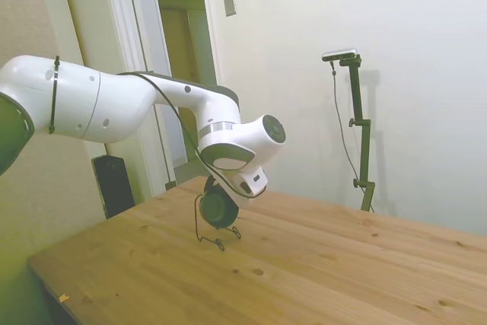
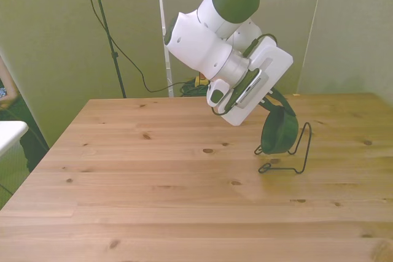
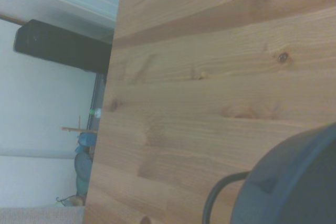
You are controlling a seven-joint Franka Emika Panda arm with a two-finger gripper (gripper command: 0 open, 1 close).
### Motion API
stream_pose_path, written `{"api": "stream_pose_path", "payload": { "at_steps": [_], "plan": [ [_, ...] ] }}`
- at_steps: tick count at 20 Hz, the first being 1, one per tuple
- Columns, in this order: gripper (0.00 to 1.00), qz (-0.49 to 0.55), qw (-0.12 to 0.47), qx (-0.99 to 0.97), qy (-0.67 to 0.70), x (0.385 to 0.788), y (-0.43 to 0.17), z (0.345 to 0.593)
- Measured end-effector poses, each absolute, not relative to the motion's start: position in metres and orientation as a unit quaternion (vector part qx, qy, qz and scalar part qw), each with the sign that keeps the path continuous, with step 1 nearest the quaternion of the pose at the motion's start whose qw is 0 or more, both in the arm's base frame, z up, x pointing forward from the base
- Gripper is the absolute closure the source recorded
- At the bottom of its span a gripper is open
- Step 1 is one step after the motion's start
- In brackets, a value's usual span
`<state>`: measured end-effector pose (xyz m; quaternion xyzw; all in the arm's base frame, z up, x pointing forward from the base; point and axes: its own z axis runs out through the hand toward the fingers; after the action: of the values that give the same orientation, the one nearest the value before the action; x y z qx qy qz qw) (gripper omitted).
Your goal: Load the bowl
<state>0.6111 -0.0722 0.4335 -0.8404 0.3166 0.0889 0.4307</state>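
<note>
The bowl [image 2: 280,129] is held by its rim over the thin black wire rack [image 2: 301,151] on the wooden table [image 2: 153,176], toward the front view's right, by the gripper [image 2: 274,99] right above it. The side view shows the bowl [image 1: 219,206] half hidden behind the wrist, while the wrist view shows only its dark curved side [image 3: 294,182] and a rack wire [image 3: 215,198]. The front view shows the fingers closed on the bowl's rim.

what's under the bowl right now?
The bowl hangs from the gripper over the thin black wire rack, whose base wires rest on the wooden table. The gripper's fingers show below the robot's hand, at the bowl's top edge.
</note>
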Motion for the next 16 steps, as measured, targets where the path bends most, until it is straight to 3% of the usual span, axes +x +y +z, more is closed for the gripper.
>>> {"api": "stream_pose_path", "payload": {
  "at_steps": [16],
  "plan": [
    [1.00,0.104,0.428,-0.845,0.303,0.618,-0.042,0.420]
  ]
}}
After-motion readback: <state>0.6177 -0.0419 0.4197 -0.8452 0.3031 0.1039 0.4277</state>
